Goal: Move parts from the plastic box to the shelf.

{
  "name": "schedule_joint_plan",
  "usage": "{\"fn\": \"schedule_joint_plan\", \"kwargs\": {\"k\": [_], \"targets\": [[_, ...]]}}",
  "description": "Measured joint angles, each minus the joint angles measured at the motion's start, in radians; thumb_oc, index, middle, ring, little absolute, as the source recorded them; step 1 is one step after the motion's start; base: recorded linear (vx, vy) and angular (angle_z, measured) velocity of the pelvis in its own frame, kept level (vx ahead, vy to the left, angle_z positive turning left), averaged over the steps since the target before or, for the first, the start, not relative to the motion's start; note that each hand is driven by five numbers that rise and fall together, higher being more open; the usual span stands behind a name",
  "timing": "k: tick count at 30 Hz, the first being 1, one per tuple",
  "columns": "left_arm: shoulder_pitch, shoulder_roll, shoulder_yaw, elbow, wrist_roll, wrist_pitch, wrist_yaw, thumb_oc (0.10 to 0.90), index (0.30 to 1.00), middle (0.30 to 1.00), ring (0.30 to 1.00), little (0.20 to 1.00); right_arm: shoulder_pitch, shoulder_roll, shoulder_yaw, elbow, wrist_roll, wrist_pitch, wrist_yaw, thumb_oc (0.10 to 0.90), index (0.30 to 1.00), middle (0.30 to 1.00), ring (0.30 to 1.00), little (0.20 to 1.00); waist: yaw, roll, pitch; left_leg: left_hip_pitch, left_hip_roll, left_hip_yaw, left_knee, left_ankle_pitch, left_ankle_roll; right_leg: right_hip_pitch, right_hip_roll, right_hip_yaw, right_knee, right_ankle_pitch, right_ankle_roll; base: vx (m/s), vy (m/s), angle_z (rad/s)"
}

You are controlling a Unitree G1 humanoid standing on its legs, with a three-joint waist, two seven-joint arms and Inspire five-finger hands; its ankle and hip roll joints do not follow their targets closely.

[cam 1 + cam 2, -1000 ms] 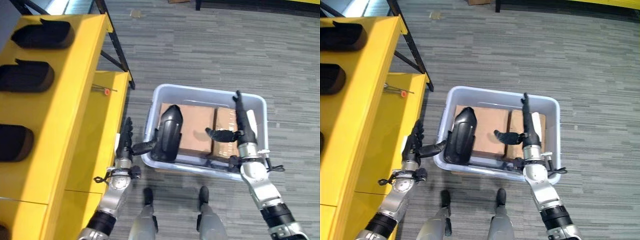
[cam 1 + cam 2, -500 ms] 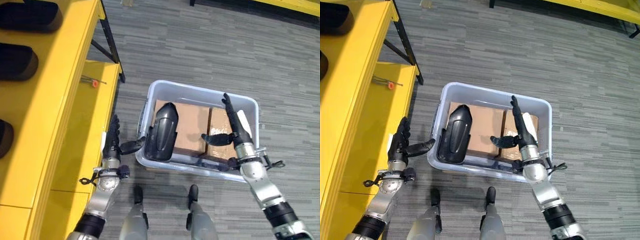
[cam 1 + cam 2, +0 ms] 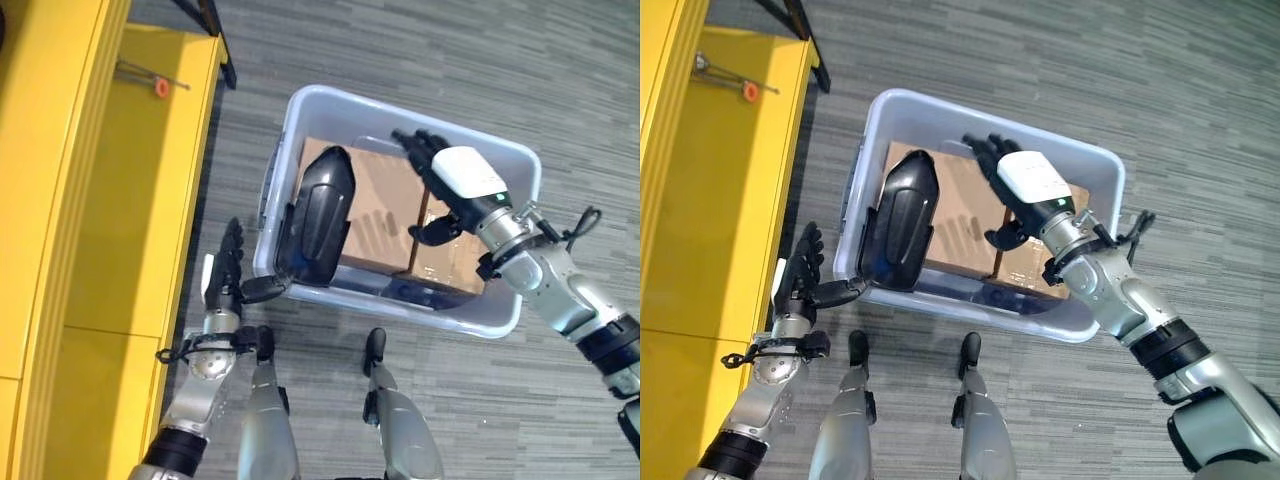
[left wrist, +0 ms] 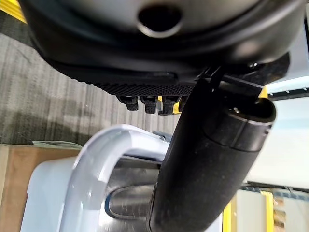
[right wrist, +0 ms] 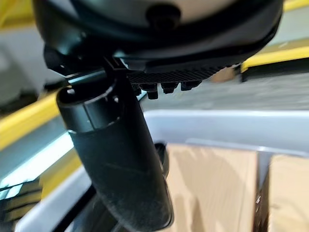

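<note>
The yellow shelf (image 3: 90,200) fills the left of the frame; the box (image 3: 520,170) sits at centre. Since a second ago the right robot hand (image 3: 455,180), open, has swung over the cardboard toward the black part (image 3: 318,228). The left robot hand (image 3: 225,285) stays open at the box's lower left corner, thumb near the part, so a two-handed grasp seems near.

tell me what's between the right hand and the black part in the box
In the left eye view, bare brown cardboard lining the box lies between the open right hand and the black part; nothing else sits there.
</note>
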Motion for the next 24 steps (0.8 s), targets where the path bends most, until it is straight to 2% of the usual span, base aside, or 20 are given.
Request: {"fn": "schedule_joint_plan", "kwargs": {"k": [2, 10, 13, 24], "targets": [[-0.009, 0.015, 0.003, -0.017, 0.0, -0.003, 0.001, 0.9, 1.0, 1.0, 1.0, 1.0, -0.046, -0.022, 0.047, 0.012, -0.065, -0.002, 0.019, 0.9, 1.0, 1.0, 1.0, 1.0, 0.007, 0.001, 0.02, -0.015, -0.001, -0.013, 0.0, 0.001, -0.001, -0.007, 0.001, -0.009, 0.0, -0.001, -0.001, -0.05, -0.038, 0.11], [-0.024, 0.038, 0.011, -0.018, 0.001, -0.005, 0.007, 0.9, 1.0, 1.0, 1.0, 1.0, -0.115, -0.035, 0.138, 0.046, -0.233, -0.002, 0.03, 0.9, 1.0, 1.0, 1.0, 1.0, 0.028, 0.001, 0.02, -0.041, -0.004, -0.021, 0.0, 0.003, -0.001, -0.027, -0.003, -0.023, 0.0, -0.003, 0.0, -0.03, -0.016, 0.04], [-0.016, 0.036, 0.022, -0.018, 0.001, -0.006, 0.014, 0.9, 1.0, 1.0, 1.0, 1.0, -0.183, -0.069, 0.216, 0.046, -0.32, -0.009, 0.03, 0.9, 1.0, 1.0, 1.0, 1.0, 0.029, 0.001, 0.02, -0.051, -0.005, -0.024, -0.001, 0.004, -0.001, -0.036, -0.003, -0.025, 0.0, -0.004, 0.0, -0.01, -0.008, 0.0], [-0.016, 0.033, 0.032, -0.028, 0.001, -0.022, 0.025, 0.9, 1.0, 1.0, 1.0, 1.0, -0.234, -0.107, 0.235, 0.045, -0.429, -0.02, 0.027, 0.9, 1.0, 1.0, 1.0, 1.0, 0.027, 0.001, 0.02, -0.109, -0.008, -0.033, -0.004, 0.012, -0.001, -0.091, -0.004, -0.032, 0.0, -0.002, -0.001, -0.01, -0.009, 0.02]]}}
